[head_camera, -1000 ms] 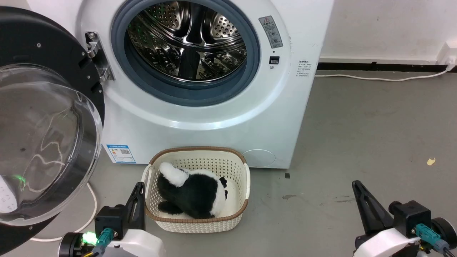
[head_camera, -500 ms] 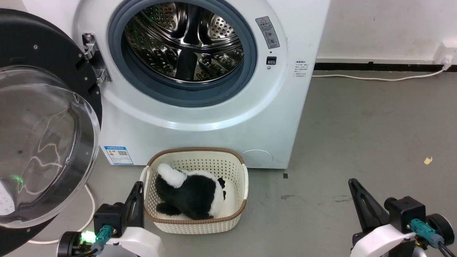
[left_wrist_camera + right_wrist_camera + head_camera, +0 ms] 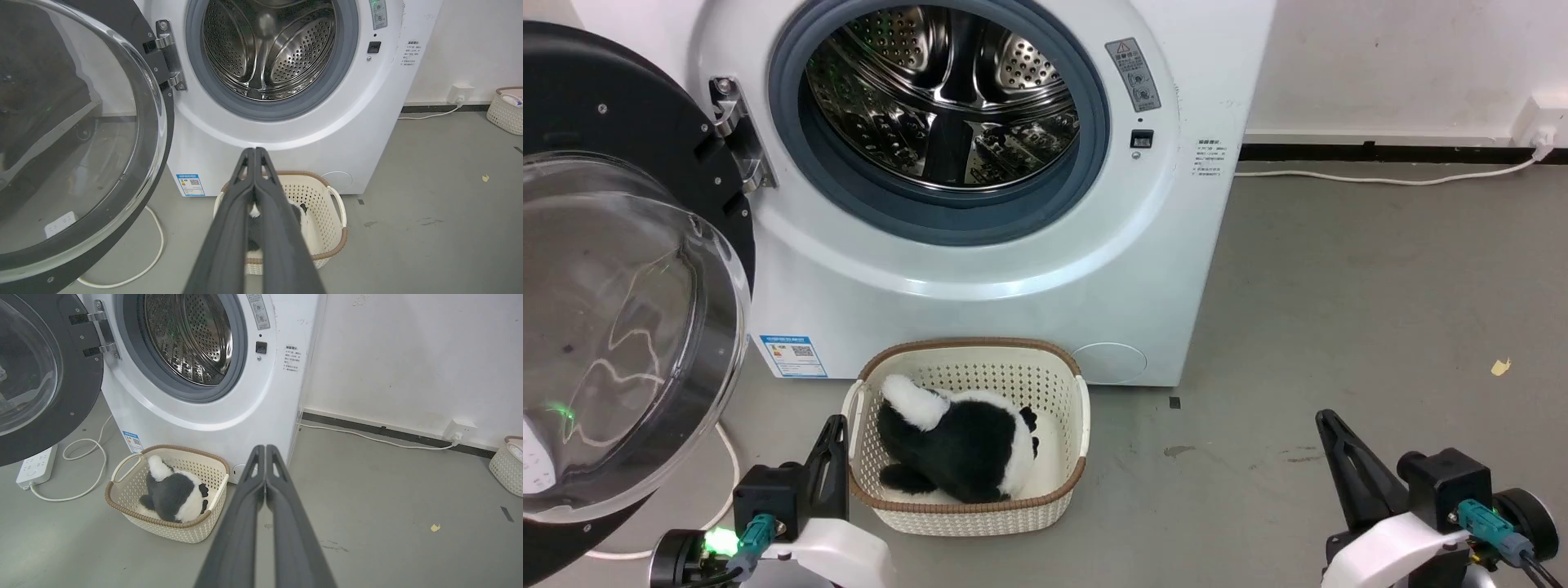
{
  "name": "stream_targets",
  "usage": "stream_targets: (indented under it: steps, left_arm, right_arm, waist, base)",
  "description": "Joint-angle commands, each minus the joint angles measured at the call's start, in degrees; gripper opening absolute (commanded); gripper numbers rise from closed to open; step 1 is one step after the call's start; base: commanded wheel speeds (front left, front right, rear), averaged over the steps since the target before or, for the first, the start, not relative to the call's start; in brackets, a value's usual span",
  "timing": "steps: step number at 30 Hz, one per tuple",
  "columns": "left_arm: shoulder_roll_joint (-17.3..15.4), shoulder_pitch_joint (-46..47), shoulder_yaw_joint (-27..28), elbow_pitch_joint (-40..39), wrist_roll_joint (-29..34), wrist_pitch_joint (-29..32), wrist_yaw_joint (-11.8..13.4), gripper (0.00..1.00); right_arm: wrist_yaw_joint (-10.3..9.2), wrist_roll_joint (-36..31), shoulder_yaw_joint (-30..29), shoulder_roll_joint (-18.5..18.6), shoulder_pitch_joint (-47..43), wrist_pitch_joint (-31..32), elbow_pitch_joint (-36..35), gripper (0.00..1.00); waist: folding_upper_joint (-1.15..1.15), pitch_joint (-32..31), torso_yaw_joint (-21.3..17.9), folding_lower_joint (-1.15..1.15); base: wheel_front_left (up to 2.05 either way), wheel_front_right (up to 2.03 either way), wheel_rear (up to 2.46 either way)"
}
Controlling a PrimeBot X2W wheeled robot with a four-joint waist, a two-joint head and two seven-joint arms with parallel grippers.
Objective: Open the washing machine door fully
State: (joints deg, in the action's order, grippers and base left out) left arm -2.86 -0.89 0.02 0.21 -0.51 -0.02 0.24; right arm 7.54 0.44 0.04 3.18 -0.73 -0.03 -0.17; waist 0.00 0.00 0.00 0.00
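The door [image 3: 613, 294] stood wide on its hinge [image 3: 739, 131] at the washer's [image 3: 1013, 286] left. We judged it heavy, rigid, slick-glassed, best pushed near its free edge. Left pincer [image 3: 255, 155] and right pincer [image 3: 265, 451] were closed, empty.

Head camera looks down, wrist cameras forward, sharing the washing machine [image 3: 980, 278]

My left gripper [image 3: 836, 423], long dark tapered fingers [image 3: 831, 469], black wrist block [image 3: 768, 496], teal plug [image 3: 754, 535], green light [image 3: 721, 541], white forearm [image 3: 845, 555], my right gripper [image 3: 1325, 418] same, black cable [image 3: 1543, 572].
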Motion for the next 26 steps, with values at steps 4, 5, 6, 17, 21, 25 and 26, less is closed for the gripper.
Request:
stream_targets:
  steps: [4,5,6,17,21,25,26]
  left_arm:
    - [-0.02,0.89,-0.02,-0.21,0.51,0.02,-0.24,0.00]
    - [-0.02,0.89,-0.02,-0.21,0.51,0.02,-0.24,0.00]
    - [-0.02,0.89,-0.02,-0.21,0.51,0.02,-0.24,0.00]
    - [-0.02,0.89,-0.02,-0.21,0.51,0.02,-0.24,0.00]
    - [-0.02,0.89,-0.02,-0.21,0.51,0.02,-0.24,0.00]
    - [-0.02,0.89,-0.02,-0.21,0.51,0.02,-0.24,0.00]
    - [-0.02,0.89,-0.02,-0.21,0.51,0.02,-0.24,0.00]
  right_arm:
    - [-0.05,-0.44,-0.04,-0.30,0.73,0.03,0.17,0.00]
    - [-0.05,-0.44,-0.04,-0.30,0.73,0.03,0.17,0.00]
    - [-0.05,-0.44,-0.04,-0.30,0.73,0.03,0.17,0.00]
    - [-0.05,-0.44,-0.04,-0.30,0.73,0.03,0.17,0.00]
    - [-0.05,-0.44,-0.04,-0.30,0.73,0.03,0.17,0.00]
    - [-0.05,-0.44,-0.04,-0.30,0.73,0.03,0.17,0.00]
    - [-0.05,-0.44,-0.04,-0.30,0.73,0.03,0.17,0.00]
  waist:
    - [0.00,0.00,0.00,0.00]
    - [0.00,0.00,0.00,0.00]
    - [0.00,0.00,0.00,0.00]
    - [0.00,0.00,0.00,0.00]
    - [0.00,0.00,0.00,0.00]
    - [0.00,0.00,0.00,0.00]
    - [0.00,0.00,0.00,0.00]
  base:
    - [0.00,0.00,0.00]
    - [0.00,0.00,0.00]
    - [0.00,0.00,0.00]
    - [0.00,0.00,0.00]
    - [0.00,0.00,0.00]
    - [0.00,0.00,0.00]
    - [0.00,0.00,0.00]
